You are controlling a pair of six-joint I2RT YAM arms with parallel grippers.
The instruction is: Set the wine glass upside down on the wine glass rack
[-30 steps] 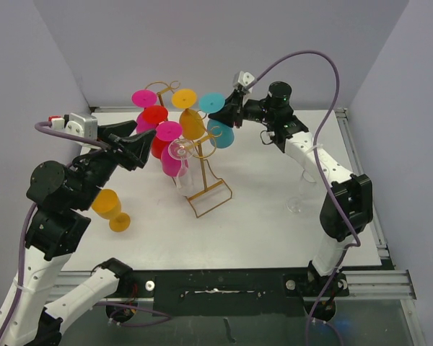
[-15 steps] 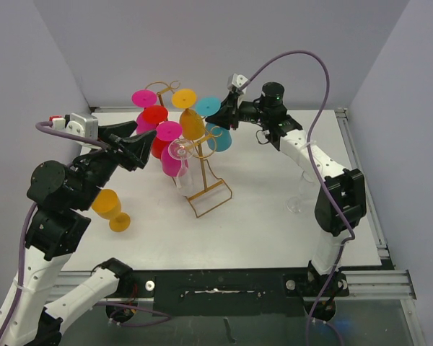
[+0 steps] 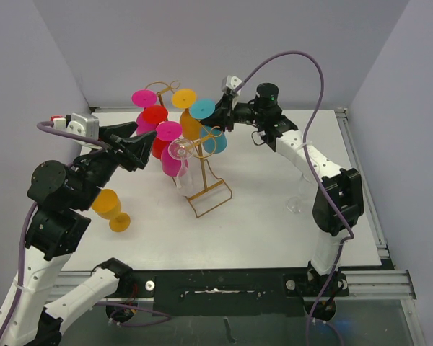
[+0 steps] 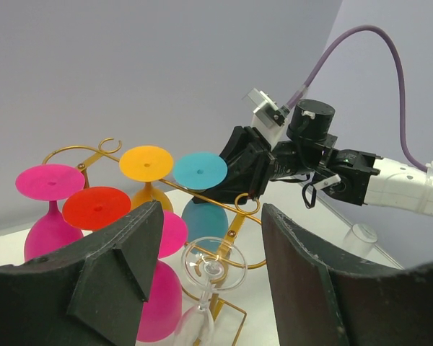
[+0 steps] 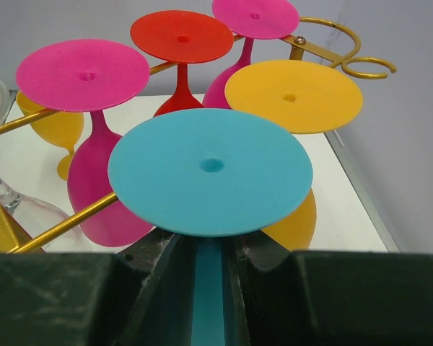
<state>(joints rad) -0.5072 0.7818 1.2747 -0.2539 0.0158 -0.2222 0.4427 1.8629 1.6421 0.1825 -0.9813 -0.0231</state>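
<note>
Right wrist: teal wine glass [image 5: 211, 169] inverted, stem vertical

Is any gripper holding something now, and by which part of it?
The right gripper holds the blue wine glass, upside down, by its stem. The left gripper is open and empty.

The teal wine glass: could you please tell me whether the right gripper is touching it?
Touching. The right wrist view shows the stem of the teal wine glass pinched inside the right gripper, with no gap visible on either side.
</note>
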